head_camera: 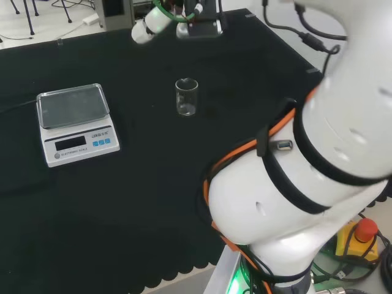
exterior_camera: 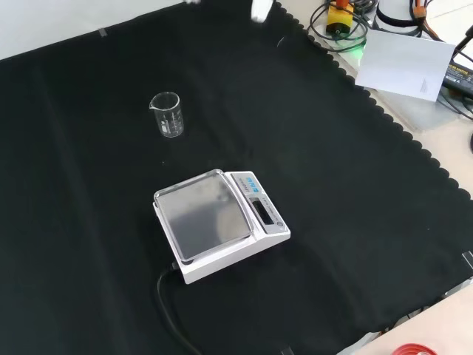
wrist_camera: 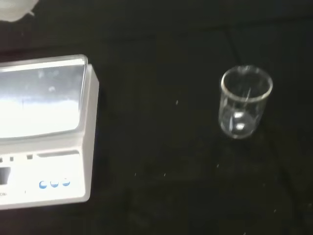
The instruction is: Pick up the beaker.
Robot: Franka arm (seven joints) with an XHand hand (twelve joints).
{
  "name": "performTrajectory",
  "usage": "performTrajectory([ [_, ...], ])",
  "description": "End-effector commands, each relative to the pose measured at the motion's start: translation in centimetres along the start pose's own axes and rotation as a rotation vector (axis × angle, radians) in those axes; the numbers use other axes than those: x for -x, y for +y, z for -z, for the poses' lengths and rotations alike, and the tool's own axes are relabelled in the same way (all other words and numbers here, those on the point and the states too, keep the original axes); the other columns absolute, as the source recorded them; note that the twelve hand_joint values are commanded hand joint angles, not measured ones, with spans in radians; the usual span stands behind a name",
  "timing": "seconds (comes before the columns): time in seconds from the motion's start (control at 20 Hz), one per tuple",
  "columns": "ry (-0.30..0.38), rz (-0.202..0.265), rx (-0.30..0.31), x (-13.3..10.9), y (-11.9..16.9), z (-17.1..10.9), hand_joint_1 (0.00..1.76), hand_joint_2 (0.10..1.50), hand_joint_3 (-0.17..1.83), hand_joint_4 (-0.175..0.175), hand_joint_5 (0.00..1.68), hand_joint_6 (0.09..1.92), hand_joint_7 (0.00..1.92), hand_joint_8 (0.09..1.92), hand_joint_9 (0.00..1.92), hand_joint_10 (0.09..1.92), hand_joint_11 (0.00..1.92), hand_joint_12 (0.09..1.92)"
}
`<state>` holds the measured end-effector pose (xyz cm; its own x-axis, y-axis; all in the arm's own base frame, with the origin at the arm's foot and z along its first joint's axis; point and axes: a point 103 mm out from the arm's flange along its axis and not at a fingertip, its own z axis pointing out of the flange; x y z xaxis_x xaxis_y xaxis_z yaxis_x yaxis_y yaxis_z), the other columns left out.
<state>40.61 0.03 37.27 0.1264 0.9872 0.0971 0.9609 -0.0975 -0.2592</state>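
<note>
A small clear glass beaker (head_camera: pixel 187 98) stands upright and empty on the black cloth, near the middle of the bench in the head view. In the front view the beaker (exterior_camera: pixel 167 115) sits in the upper left part of the cloth, by itself. The wrist view looks down on the beaker (wrist_camera: pixel 244 103) from some way off, with bare cloth all around it. A blurred white bit of the hand (wrist_camera: pixel 14 10) shows at that picture's corner, well apart from the beaker. Nothing touches the beaker.
A white electronic scale (head_camera: pixel 76 122) with a steel pan stands left of the beaker in the head view and nearer the camera in the front view (exterior_camera: pixel 218 222), its black cable (exterior_camera: pixel 166 296) trailing off. The arm's white links (head_camera: pixel 318 171) rise at the right.
</note>
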Motion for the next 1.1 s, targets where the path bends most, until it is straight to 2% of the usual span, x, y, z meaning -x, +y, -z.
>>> performTrajectory([
  [0.05,0.044,0.077,-0.088,7.6,7.2,-4.2,0.6,0.64,0.21,0.032,0.19,0.09,0.21,0.7,0.38,0.81,0.12,1.54],
  [0.15,-0.027,0.04,-0.127,10.4,7.8,-4.4,0.6,0.64,0.2,0.033,0.19,0.09,0.21,0.7,0.38,0.81,0.12,1.54],
  [0.2,-0.044,0.021,-0.141,9.8,8.2,-4.8,0.6,0.64,0.2,0.033,0.18,0.09,0.21,0.7,0.38,0.81,0.12,1.54],
  [0.25,-0.055,0.009,-0.154,11.4,8.5,-5.0,0.6,0.64,0.2,0.033,0.18,0.09,0.21,0.7,0.38,0.81,0.12,1.54],
  [0.3,-0.048,-0.008,-0.161,10.5,8.8,-5.5,0.6,0.64,0.2,0.034,0.18,0.09,0.21,0.7,0.38,0.81,0.12,1.54],
  [0.35,0.091,0.086,-0.171,11.9,9.2,-5.7,0.6,0.64,0.2,0.034,0.17,0.09,0.21,0.7,0.38,0.81,0.12,1.54],
  [0.4,0.06,0.093,-0.205,13.1,9.3,-5.7,0.6,0.64,0.2,0.035,0.17,0.09,0.21,0.7,0.38,0.81,0.12,1.54],
  [0.55,0.034,0.025,-0.228,13.7,10.8,-7.5,0.6,0.64,0.2,0.036,0.16,0.09,0.21,0.7,0.37,0.81,0.12,1.54],
  [0.6,-0.089,-0.048,-0.201,11.1,12.6,-9.5,0.6,0.64,0.2,0.037,0.16,0.09,0.21,0.7,0.37,0.81,0.12,1.54],
  [0.65,-0.13,-0.156,-0.238,8.3,13.1,-10.2,0.6,0.64,0.19,0.037,0.15,0.09,0.21,0.7,0.36,0.8,0.12,1.54],
  [0.7,-0.044,-0.079,-0.24,6.6,13.2,-10.3,0.59,0.64,0.19,0.038,0.15,0.09,0.21,0.7,0.36,0.81,0.11,1.54],
  [0.85,-0.004,-0.029,-0.31,5.0,14.9,-11.2,0.59,0.64,0.19,0.039,0.14,0.09,0.19,0.7,0.34,0.81,0.11,1.54],
  [0.9,0.0,-0.022,-0.315,5.3,15.3,-11.4,0.59,0.64,0.19,0.039,0.14,0.09,0.19,0.69,0.34,0.81,0.11,1.54],
  [0.95,-0.099,-0.038,-0.329,1.7,18.3,-14.6,0.59,0.64,0.18,0.04,0.12,0.09,0.18,0.7,0.33,0.82,0.1,1.55],
  [1.0,-0.104,-0.054,-0.331,-2.3,19.4,-15.6,0.58,0.64,0.18,0.041,0.11,0.09,0.18,0.7,0.32,0.83,0.1,1.55],
  [1.05,-0.101,-0.072,-0.332,-4.6,20.3,-16.1,0.58,0.64,0.17,0.042,0.1,0.09,0.17,0.7,0.31,0.83,0.09,1.55],
  [1.1,-0.098,-0.095,-0.332,-4.9,20.7,-16.2,0.58,0.64,0.17,0.042,0.09,0.09,0.17,0.7,0.31,0.83,0.09,1.55],
])
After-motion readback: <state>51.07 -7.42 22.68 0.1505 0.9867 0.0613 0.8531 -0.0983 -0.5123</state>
